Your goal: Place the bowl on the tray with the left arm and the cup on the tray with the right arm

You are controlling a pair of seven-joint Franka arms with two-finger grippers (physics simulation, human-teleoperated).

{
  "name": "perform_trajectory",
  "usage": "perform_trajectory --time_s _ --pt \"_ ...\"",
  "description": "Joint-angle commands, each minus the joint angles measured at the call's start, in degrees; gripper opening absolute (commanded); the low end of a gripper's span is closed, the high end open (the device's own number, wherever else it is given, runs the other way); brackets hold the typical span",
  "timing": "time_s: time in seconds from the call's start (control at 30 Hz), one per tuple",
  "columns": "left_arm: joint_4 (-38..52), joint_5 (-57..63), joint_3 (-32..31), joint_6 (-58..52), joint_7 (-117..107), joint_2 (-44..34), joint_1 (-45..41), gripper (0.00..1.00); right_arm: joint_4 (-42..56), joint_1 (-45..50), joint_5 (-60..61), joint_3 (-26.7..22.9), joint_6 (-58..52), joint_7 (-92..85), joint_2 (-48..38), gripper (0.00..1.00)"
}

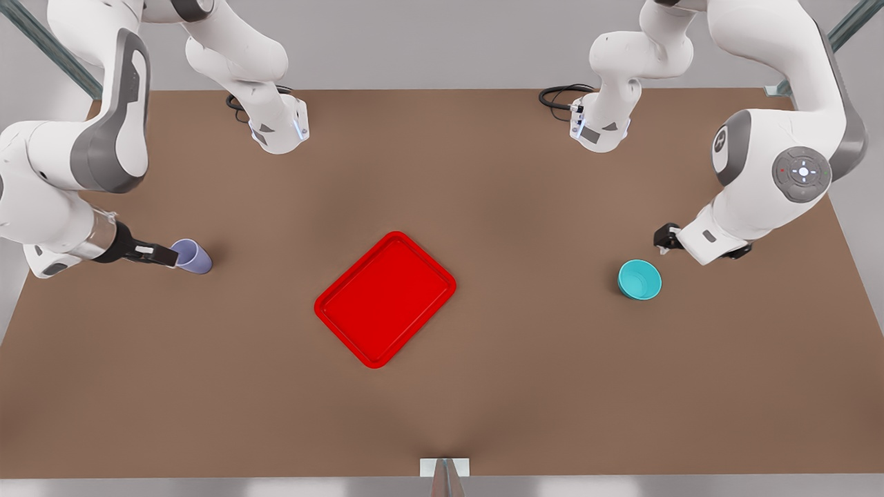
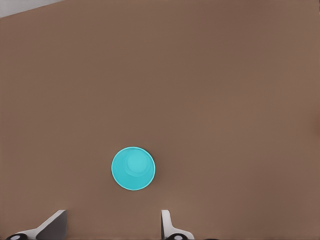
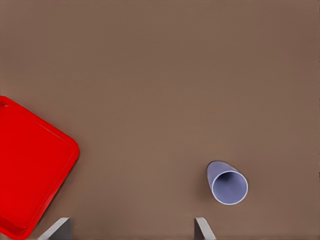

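The teal bowl [image 1: 639, 279] stands on the brown table at the front view's right. My left gripper [image 1: 668, 239] hovers just behind it, apart from it. In the left wrist view the bowl [image 2: 133, 168] lies ahead of the open left gripper [image 2: 112, 221], with nothing between the fingers. The lavender cup [image 1: 193, 257] stands at the front view's left, with my right gripper [image 1: 162, 255] right beside it. Seen from the right wrist, the cup [image 3: 228, 183] sits ahead and off to one side of the open right gripper [image 3: 131, 226]. The red tray [image 1: 385, 298] lies bare in the table's middle, its corner [image 3: 30, 170] visible from the right wrist.
Both arm bases [image 1: 280, 128] [image 1: 599, 128] stand at the table's back edge with black cables [image 1: 563, 93] beside them. A metal post [image 1: 444, 476] rises at the front edge. Bare tabletop [image 1: 525, 290] separates the tray from the bowl and the cup.
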Motion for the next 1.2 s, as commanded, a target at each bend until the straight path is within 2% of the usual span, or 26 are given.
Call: perform_trajectory --time_s 0.0,0.03,0.07,0.1,0.13,0.17,0.23,0.4,0.57,0.6,0.63,0.67,0.73,0.8,0.9,1.17 --pt "-0.09 0.29 0.0 -0.1 0.02 0.0 0.09 1.0 0.0 0.1 0.0 0.0 -0.03 0.0 0.0 1.0" --pt "-2.89 -0.06 0.18 -0.19 0.2 0.44 0.26 1.0 0.0 0.1 0.0 0.0 0.06 0.0 0.0 1.0" --pt "-9.65 -0.14 1.14 1.65 0.81 0.52 0.26 1.0 0.0 0.1 0.0 0.01 0.06 0.09 0.0 1.0" --pt "-15.45 -0.41 1.23 8.85 0.64 0.52 0.35 1.0 0.0 0.18 0.0 0.01 0.06 0.09 0.0 1.0" --pt "-20.91 -4.97 4.13 15.54 0.99 1.84 0.62 1.0 0.09 0.18 0.09 0.01 0.06 0.09 0.0 1.0" --pt "-23.2 -7.7 5.45 18.7 3.09 4.12 0.7 1.0 0.09 0.18 0.09 0.01 0.06 0.09 0.08 1.0" --pt "-28.82 -14.2 5.54 27.67 16.36 6.76 7.47 1.0 0.0 0.18 0.09 0.01 0.06 0.0 0.08 1.0" --pt "-30.76 -17.55 5.63 34.09 32.1 13.62 11.6 1.0 0.0 0.01 0.09 0.01 -0.03 -0.09 0.08 1.0" --pt "-30.23 -18.34 5.63 40.15 32.28 19.42 12.66 1.0 0.0 0.01 0.09 0.01 -0.03 -0.09 0.08 1.0" --pt "-30.23 -18.69 5.54 40.86 32.01 19.6 12.66 0.9 0.0 0.01 0.09 -0.08 -0.03 -0.09 0.08 1.0" --pt "-30.23 -18.69 5.63 40.86 31.4 19.6 12.66 0.63 0.0 0.01 0.09 -0.08 -0.03 -0.09 0.17 1.0" --pt "-30.23 -18.69 5.54 39.98 30.96 19.42 12.57 0.51 0.0 -0.43 0.09 0.0 -0.03 -0.09 0.17 1.0" --pt "-30.23 -18.69 5.54 39.8 30.43 19.25 12.57 0.46 0.0 -0.52 0.97 0.01 -0.03 -0.09 0.17 1.0" --pt "-30.32 -18.69 5.54 39.89 30.43 19.33 12.57 0.32 0.0 -0.61 0.97 0.0 -0.03 -0.09 0.17 1.0" --pt "-30.32 -18.6 5.54 39.8 29.64 19.69 12.57 0.21 0.0 -0.61 0.97 0.01 -0.03 -0.09 0.17 1.0" --pt "-28.13 -18.69 5.27 34.88 26.21 19.24 12.57 0.21 -0.09 -1.22 0.97 0.01 -0.03 -0.18 0.17 1.0"
